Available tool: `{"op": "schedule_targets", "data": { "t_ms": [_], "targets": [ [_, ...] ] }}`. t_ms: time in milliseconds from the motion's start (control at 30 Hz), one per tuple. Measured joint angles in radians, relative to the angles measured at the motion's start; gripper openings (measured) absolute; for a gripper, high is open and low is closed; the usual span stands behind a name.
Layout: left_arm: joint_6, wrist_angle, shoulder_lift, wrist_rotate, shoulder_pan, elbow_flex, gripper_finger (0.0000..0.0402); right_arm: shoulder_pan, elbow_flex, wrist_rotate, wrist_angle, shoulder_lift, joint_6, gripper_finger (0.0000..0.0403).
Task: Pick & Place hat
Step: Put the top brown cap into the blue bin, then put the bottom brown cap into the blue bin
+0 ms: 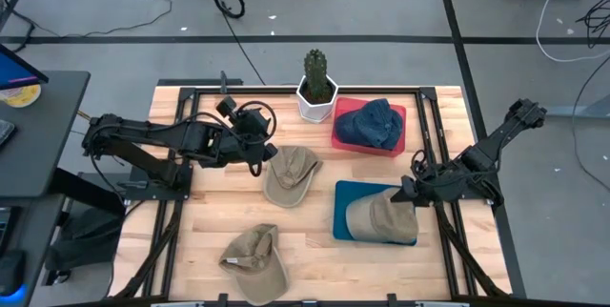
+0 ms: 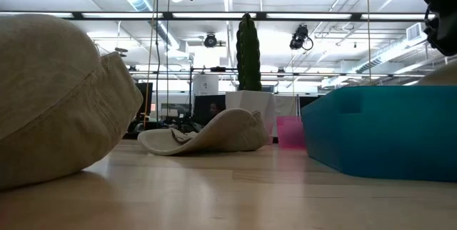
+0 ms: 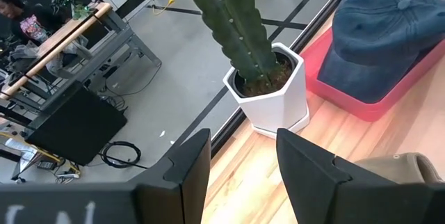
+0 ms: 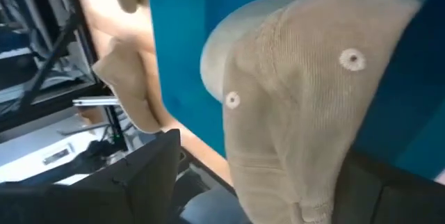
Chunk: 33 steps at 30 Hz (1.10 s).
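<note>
Releasing the tan corduroy cap (image 1: pixel 381 217) into the teal plastic tray (image 1: pixel 345 214)
Right gripper (image 1: pixel 408 193) spread open around the cap could snag fabric on withdrawal; left gripper (image 1: pixel 259 151) parted, empty, beside another tan cap (image 1: pixel 289 173)

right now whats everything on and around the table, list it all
tan hats: three; one in the blue tray, one mid-table, one at the near edge
blue hat: one, denim blue, in the red tray
blue tray: one, teal, right side
red tray: one, far side, beside the cactus
cactus: one, green, in a white pot, far edge
person: one, at a bench beyond the table
left gripper: open, empty, by the mid-table hat
right gripper: open, at the hat in the blue tray
</note>
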Motion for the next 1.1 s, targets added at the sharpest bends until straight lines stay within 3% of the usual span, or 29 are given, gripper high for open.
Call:
{"op": "schedule_targets", "data": {
  "t_ms": [267, 700, 800, 933, 1100],
  "targets": [
    [0.002, 0.000, 0.000, 0.000, 0.000, 0.000, 0.0169, 0.000, 0.000, -0.134, -0.131, -0.007, -0.016, 0.0299],
    [0.005, -0.001, 0.000, 0.000, 0.001, 0.000, 0.0169, 0.000, 0.144, -0.140, -0.353, -0.012, 0.009, 0.0299],
    [0.004, -0.005, 0.000, 0.002, 0.001, 0.000, 0.0169, 0.000, 0.176, -0.114, -0.332, -0.011, 0.021, 0.0299],
    [-0.034, -0.043, 0.000, 0.087, 0.001, 0.000, 0.0169, 0.000, 0.204, -0.052, -0.209, -0.011, -0.008, 0.0299],
    [-0.158, -0.123, 0.000, 0.219, 0.002, 0.000, 0.0169, 0.000, 0.208, 0.142, -0.001, -0.008, -0.115, 0.0299]
  ]
}}
